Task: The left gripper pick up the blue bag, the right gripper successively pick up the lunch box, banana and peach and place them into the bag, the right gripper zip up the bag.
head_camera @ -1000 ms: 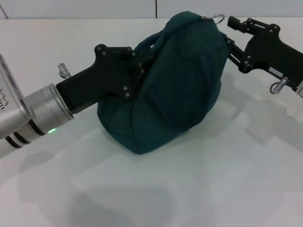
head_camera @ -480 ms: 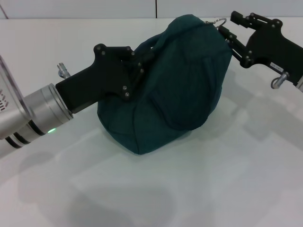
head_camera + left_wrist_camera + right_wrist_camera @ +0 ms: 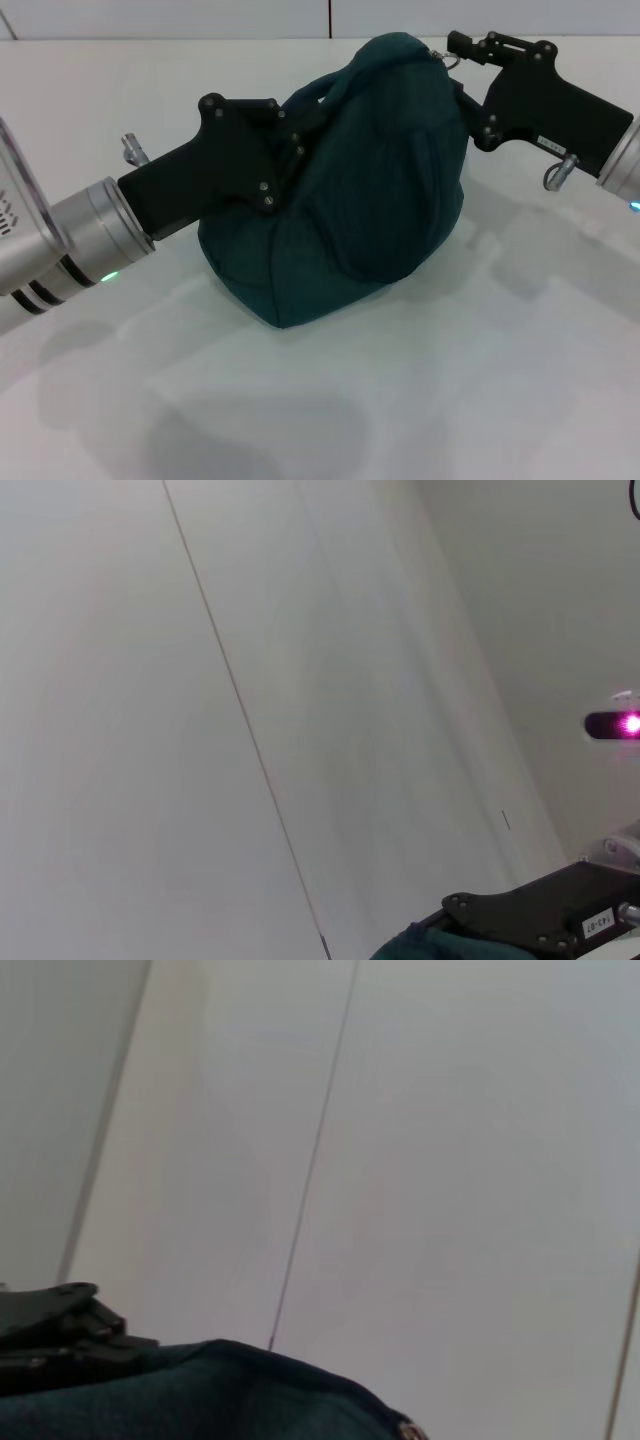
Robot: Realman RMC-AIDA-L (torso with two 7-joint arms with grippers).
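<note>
teal blue bag (image 3: 350,180) between tools: left tool (image 3: 305,125) clamps handle, right tool (image 3: 455,60) closes in on zipper pull.

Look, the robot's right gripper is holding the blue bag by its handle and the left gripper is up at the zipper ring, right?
Not quite: the sides are swapped. In the head view, the left gripper holds the blue bag by its handle, and the right gripper is up at the zipper ring on top of the bag.

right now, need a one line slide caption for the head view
Left gripper holds the blue bag by its handle while the right gripper works at the zipper pull on top.
</note>
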